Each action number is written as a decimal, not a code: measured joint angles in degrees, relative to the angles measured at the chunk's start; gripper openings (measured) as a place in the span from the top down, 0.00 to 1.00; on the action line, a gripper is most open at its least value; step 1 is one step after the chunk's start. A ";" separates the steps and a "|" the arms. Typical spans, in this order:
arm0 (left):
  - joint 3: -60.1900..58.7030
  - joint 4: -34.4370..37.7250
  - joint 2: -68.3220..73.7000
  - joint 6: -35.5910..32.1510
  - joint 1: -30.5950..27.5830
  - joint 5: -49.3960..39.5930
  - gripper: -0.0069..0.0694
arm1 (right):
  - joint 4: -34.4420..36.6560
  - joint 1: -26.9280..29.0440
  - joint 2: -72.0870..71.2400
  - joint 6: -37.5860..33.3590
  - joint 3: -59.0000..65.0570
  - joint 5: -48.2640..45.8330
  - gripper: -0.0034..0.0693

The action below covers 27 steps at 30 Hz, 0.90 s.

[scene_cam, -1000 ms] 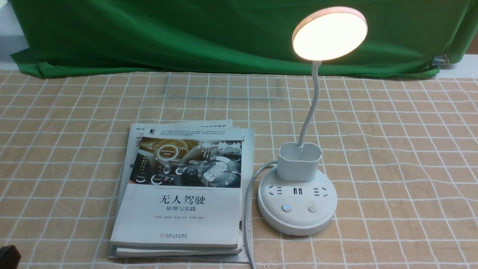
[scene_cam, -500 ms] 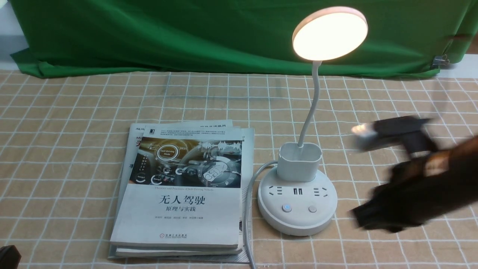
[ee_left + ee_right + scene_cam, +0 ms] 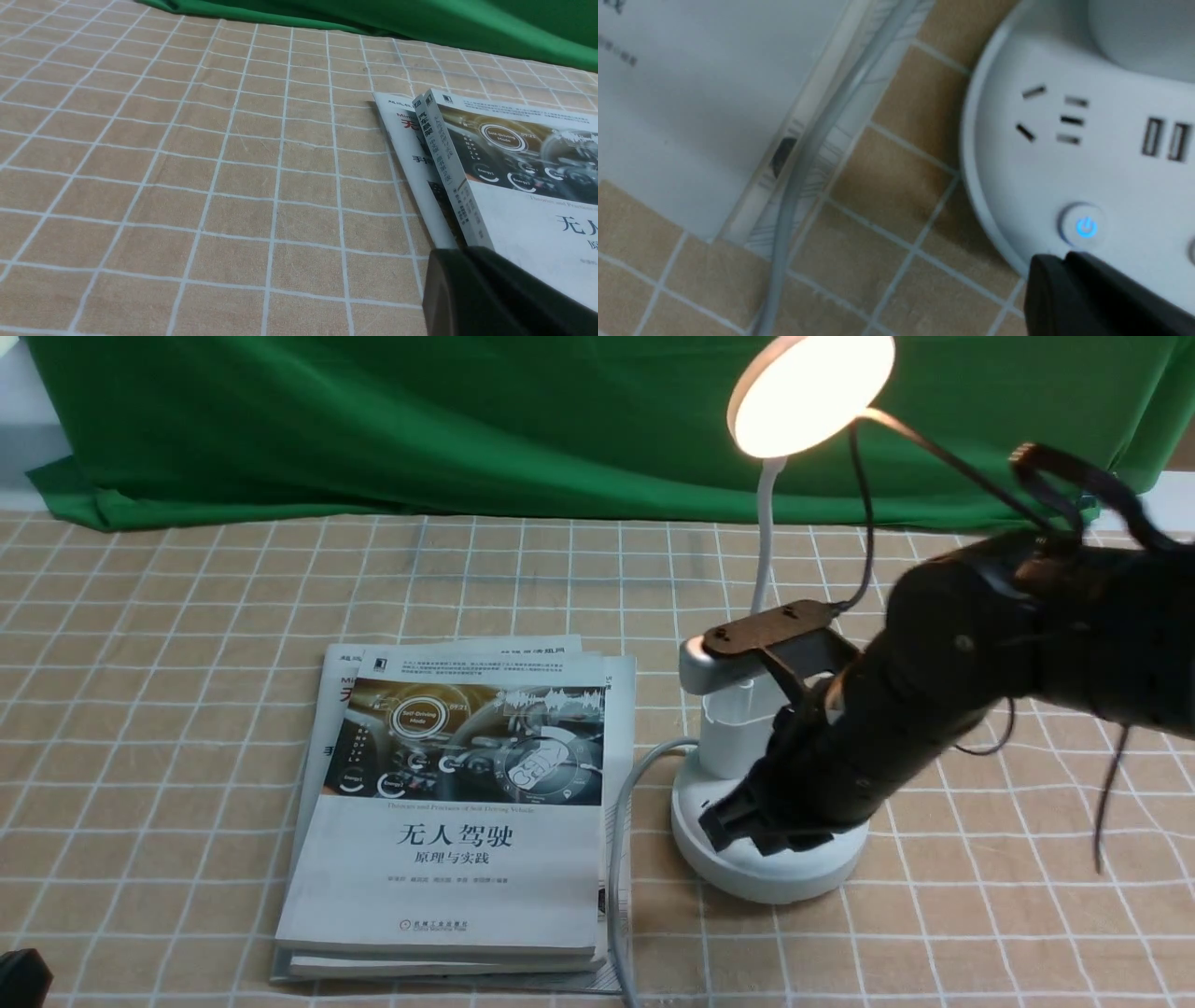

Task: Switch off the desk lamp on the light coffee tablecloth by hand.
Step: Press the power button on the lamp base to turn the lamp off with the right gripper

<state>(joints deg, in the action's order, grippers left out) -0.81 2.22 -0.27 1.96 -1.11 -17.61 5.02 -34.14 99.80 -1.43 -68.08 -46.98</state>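
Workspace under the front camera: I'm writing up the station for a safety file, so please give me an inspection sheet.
Surface: tan tablecloth with a white grid
Job's things: desk lamp lit; blue power mark on one base button
Clutter: stack of books to the left of the lamp
Right gripper: shut, nothing held, at the lamp base; contact with it cannot be told
Left gripper: shut, nothing held, near the books
Cables: grey cord running along the books' right edge; loose black cables on the right arm
Surroundings: green cloth behind the surface
Spills: nothing seen
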 joint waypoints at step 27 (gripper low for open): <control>0.00 0.00 0.00 -0.01 0.00 0.00 0.90 | -0.36 7.74 -4.75 0.06 6.34 4.58 0.90</control>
<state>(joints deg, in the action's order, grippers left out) -0.81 2.22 -0.27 1.95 -1.11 -17.61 4.67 -26.40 95.05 -1.37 -61.74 -42.40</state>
